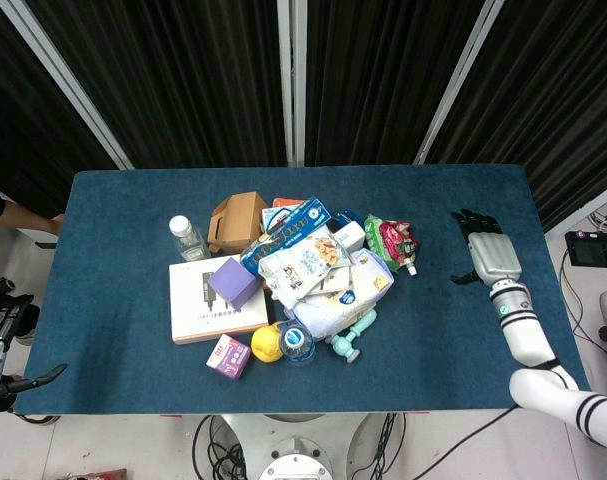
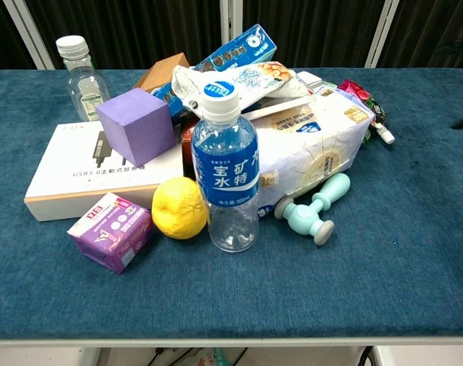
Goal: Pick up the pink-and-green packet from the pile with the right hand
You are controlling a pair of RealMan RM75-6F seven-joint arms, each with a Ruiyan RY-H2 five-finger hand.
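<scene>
Hovering right of centre, the right hand (image 1: 490, 256), fingers apart and empty, has the packet (image 1: 392, 241) directly leftward, its length running roughly up-down.

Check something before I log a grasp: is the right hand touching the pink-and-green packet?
Apart. The head view shows bare blue table between the right hand and the pink-and-green packet at the pile's right edge; the hand holds nothing.
</scene>
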